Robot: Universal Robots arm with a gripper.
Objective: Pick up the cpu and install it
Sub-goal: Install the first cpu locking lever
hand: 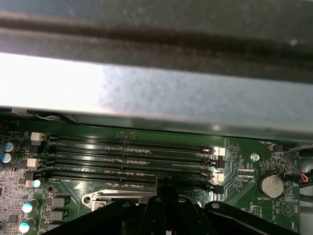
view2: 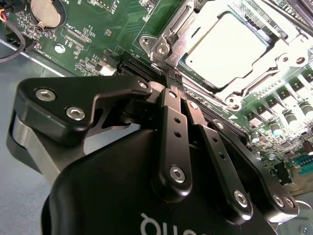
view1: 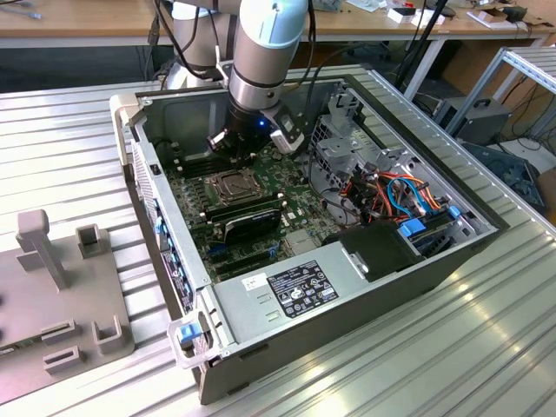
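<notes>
- Fixture block (view1: pixel 61 295), grey with upright pegs and slots, sits on the ribbed table (view1: pixel 486 347) well apart from the computer case (view1: pixel 304 287), off toward the exterior view's left; you have no task part showing on it.
- Motherboard (view1: pixel 213 204) lies flat on the floor of the open case, and the socket frame (view1: pixel 236 184) sits near its middle; take that frame as your landmark.
- Cpu (view2: pixel 229 49) already lies flat inside the socket frame, its dull silver top facing up and its edges square with the frame, seen plainly in the second wrist view.
- Gripper (view2: pixel 172 78) hangs just beside the socket frame, at the frame's edge toward the memory slots (hand: pixel 132 161) and above board level; from the fingertips the cpu lies just ahead and a little lower, the metal rim of the frame between them.
- Fingers (view2: pixel 171 132) are pressed together with no gap at the tips, and you have nothing held between them.
- Being square, the cpu offers no long axis to line up with; judged from how it rests, the seating looks done.
- Room is tight: the case wall rises close behind the memory slots, the long black module (view1: pixel 252 228) lies on the frame's opposite side, and the drive cage (view1: pixel 343 152) with its loose cables (view1: pixel 408 195) stands farther toward the exterior view's right.
</notes>
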